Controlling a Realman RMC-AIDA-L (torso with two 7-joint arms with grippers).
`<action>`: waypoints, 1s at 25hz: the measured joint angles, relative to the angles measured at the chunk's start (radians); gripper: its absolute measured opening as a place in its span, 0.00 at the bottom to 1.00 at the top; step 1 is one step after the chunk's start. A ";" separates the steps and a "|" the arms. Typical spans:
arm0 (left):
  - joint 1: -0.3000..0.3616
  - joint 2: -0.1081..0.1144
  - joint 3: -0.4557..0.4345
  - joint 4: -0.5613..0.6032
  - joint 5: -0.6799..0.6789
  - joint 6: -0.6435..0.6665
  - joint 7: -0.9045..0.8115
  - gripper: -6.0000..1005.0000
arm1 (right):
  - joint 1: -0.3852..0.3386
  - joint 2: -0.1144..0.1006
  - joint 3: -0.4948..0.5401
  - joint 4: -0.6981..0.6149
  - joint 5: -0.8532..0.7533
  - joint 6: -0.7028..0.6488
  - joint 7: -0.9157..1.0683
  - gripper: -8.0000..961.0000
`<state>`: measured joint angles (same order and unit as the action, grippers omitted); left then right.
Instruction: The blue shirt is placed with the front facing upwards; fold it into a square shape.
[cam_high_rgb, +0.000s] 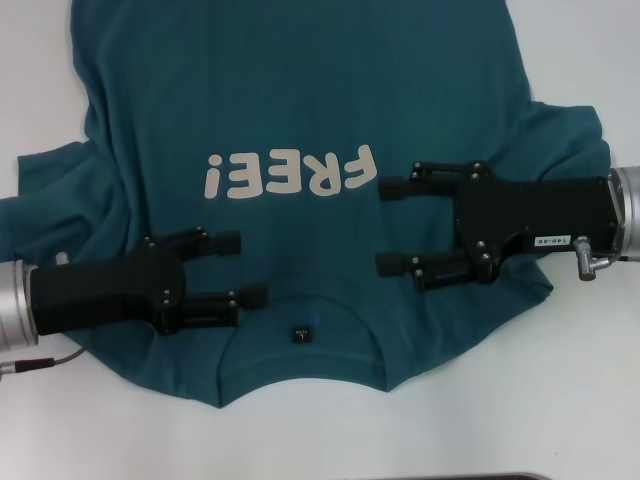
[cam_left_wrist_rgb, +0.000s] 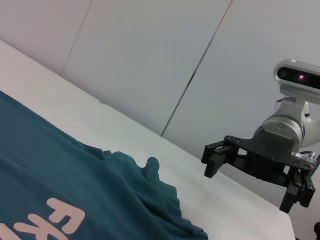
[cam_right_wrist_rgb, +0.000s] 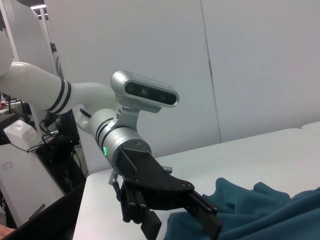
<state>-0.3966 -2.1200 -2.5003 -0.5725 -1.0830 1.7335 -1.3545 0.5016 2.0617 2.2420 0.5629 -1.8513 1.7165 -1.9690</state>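
Shirt: the blue shirt lay flat on the white tabletop, front side up, filling most of the middle.
Collar: the neck opening was on the near side, with a small dark neck label just inside it.
Print: the pale word "FREE!" ran across the chest, upside down in the head view.
Sleeves: one sleeve spread out to the left and one to the right, and both were wrinkly.
Left claw: the left claw was over the near left part of the shirt, close to the collar, pointing right. Its two black fingers were spread apart with nothing between them.
Right claw: the right claw was over the right part of the chest, just right of the print, pointing left. It was released too, fingers wide apart, with nothing between them.
Left wrist view: it showed bunched teal cloth, a bit of the print and the right claw farther off above the tabletop.
Right wrist view: it showed the left claw at the rumpled edge of the shirt.
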 joint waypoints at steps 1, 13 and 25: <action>0.000 0.000 0.000 0.000 0.000 0.000 0.000 0.90 | 0.000 0.000 0.000 0.000 0.000 0.000 0.000 0.93; -0.001 0.000 -0.001 0.000 0.000 0.000 0.000 0.90 | 0.000 0.000 0.001 0.000 -0.002 0.000 -0.001 0.93; 0.011 0.028 -0.048 -0.028 -0.002 -0.017 -0.067 0.90 | 0.000 0.001 0.001 0.000 0.000 0.000 0.003 0.93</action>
<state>-0.3856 -2.0921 -2.5485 -0.6003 -1.0848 1.7162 -1.4220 0.5017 2.0626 2.2430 0.5629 -1.8509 1.7165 -1.9655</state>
